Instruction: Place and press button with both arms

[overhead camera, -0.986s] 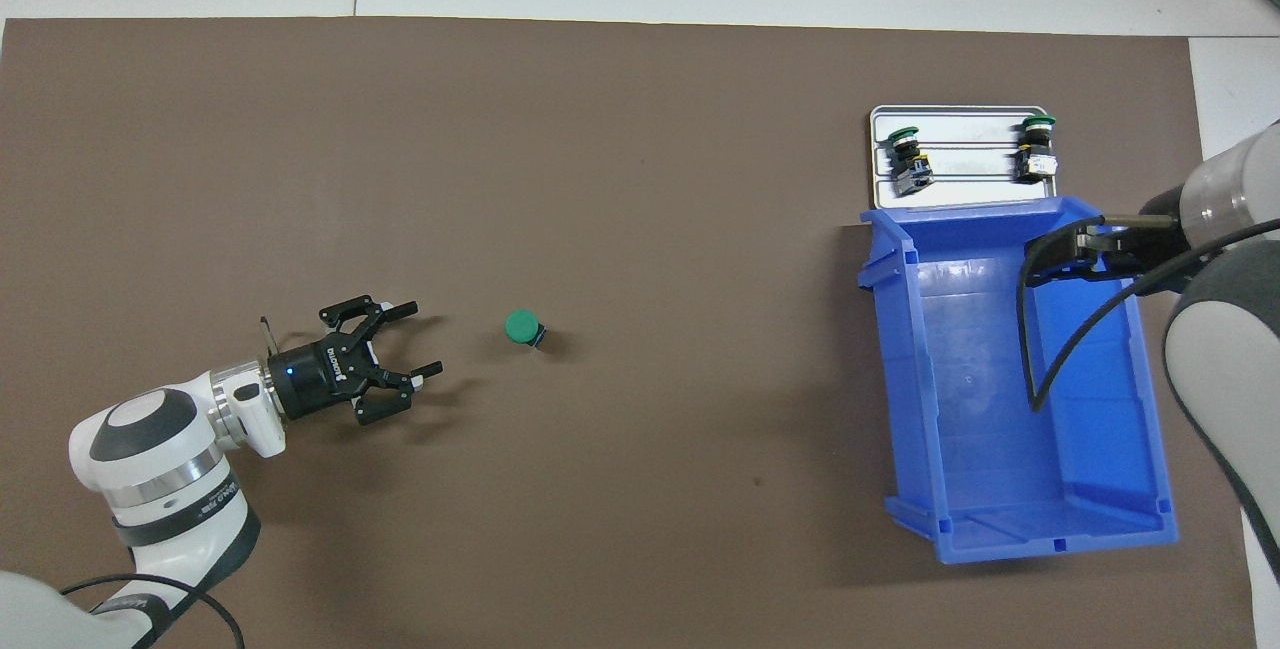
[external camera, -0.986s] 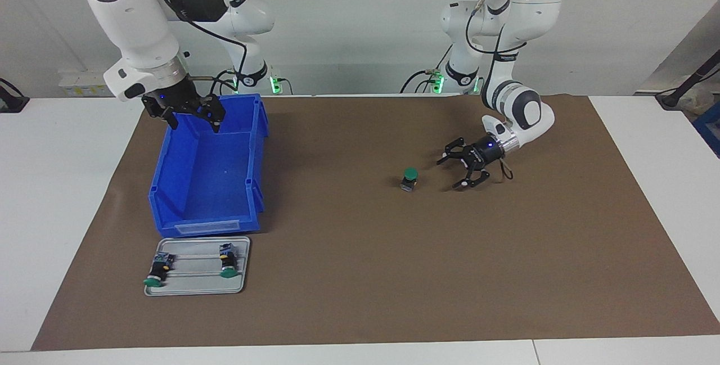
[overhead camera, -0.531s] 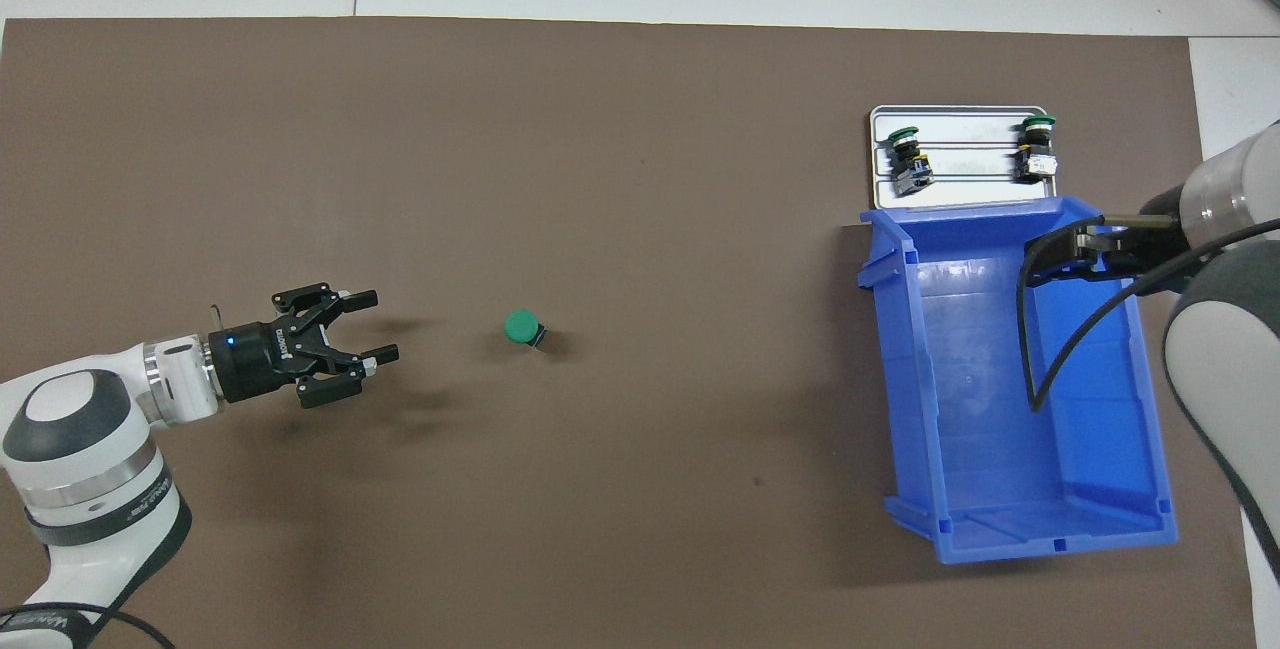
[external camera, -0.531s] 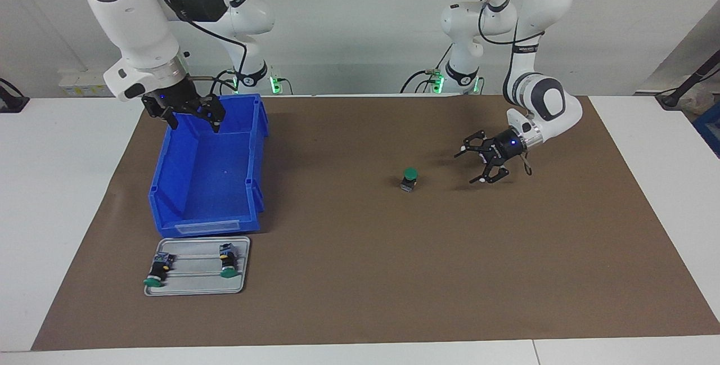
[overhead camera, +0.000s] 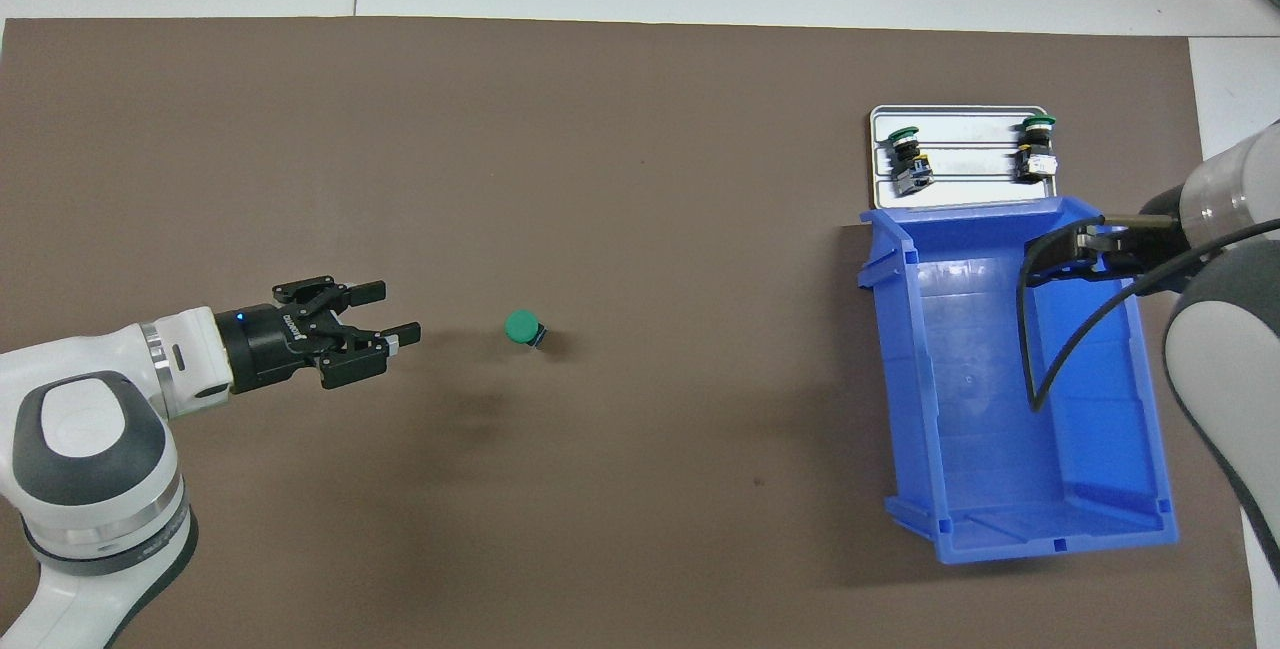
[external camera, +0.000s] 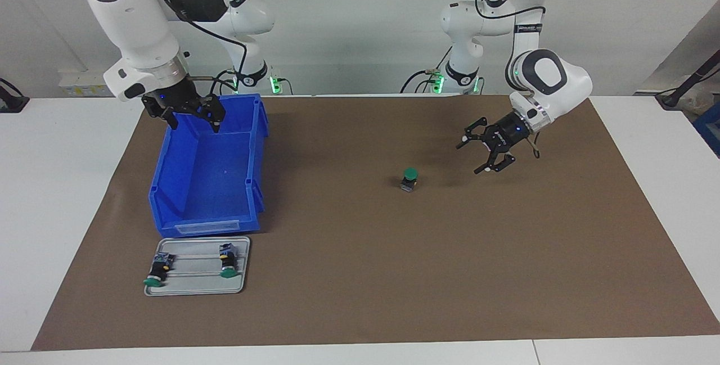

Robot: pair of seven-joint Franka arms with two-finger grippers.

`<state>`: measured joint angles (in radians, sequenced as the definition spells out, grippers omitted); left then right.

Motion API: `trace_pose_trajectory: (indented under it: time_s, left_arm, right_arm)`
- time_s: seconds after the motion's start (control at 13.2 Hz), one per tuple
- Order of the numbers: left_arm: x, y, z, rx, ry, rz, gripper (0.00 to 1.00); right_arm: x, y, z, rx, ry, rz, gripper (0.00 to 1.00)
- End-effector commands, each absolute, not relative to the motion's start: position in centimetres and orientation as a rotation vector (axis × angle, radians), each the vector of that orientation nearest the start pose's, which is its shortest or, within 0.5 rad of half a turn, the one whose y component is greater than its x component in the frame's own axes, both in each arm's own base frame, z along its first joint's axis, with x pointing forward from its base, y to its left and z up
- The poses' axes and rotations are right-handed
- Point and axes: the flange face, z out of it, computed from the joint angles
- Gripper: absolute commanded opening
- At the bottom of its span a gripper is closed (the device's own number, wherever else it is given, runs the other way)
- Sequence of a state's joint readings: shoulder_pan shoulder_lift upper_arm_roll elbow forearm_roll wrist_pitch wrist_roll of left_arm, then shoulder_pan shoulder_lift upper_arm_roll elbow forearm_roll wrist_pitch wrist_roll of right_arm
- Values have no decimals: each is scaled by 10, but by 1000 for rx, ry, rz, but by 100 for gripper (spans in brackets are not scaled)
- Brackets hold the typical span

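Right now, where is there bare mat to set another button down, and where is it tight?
Bare mat lies between the standing button and the blue bin, and farther from the robots than the button. It is crowded at the right arm's end: the tray abuts the bin, with the right gripper over the bin. The left gripper, open, hangs beside the button.

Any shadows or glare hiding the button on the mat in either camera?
Facing view: the button stands unobscured, the left gripper casting a soft shadow on the mat beside it. Overhead view: the button shows clearly, only a faint shadow near it; no glare on it.
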<state>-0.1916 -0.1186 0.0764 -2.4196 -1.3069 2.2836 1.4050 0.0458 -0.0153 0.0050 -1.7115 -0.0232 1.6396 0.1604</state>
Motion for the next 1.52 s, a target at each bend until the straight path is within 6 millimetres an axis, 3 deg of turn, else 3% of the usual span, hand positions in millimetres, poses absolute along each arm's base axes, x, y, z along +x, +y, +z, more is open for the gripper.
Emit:
trace_pose_trajectory:
  time_s: [0.0,0.08,0.23,0.3,0.53,0.83,0.99,1.29,1.44]
  left_arm:
    - [482,-111,385,2263,-613,634,69]
    - [485,-118,393,2282,-591,600,52]
    - [492,-139,411,2373,-616,498,9]
    - [497,-148,422,2434,-605,448,0]
    - [509,-188,449,2621,-620,356,0]
    - [518,-233,466,2832,-564,249,0]
    - [522,-252,457,2912,-595,171,0]
    - [517,-265,435,2928,-639,113,0]
    - [518,-275,408,2961,-667,67,0]
  right_arm:
    - [549,25,573,-3166,135,89,100]
    - [549,25,573,-3166,135,89,100]
    - [549,25,573,-3166,135,89,100]
    - [549,25,573,-3166,135,91,100]
    - [549,25,573,-3166,135,89,100]
    - [549,25,573,-3166,135,91,100]
    - [550,25,572,-3166,135,93,100]
    - [550,25,572,-3166,135,93,100]
    - [549,25,573,-3166,135,91,100]
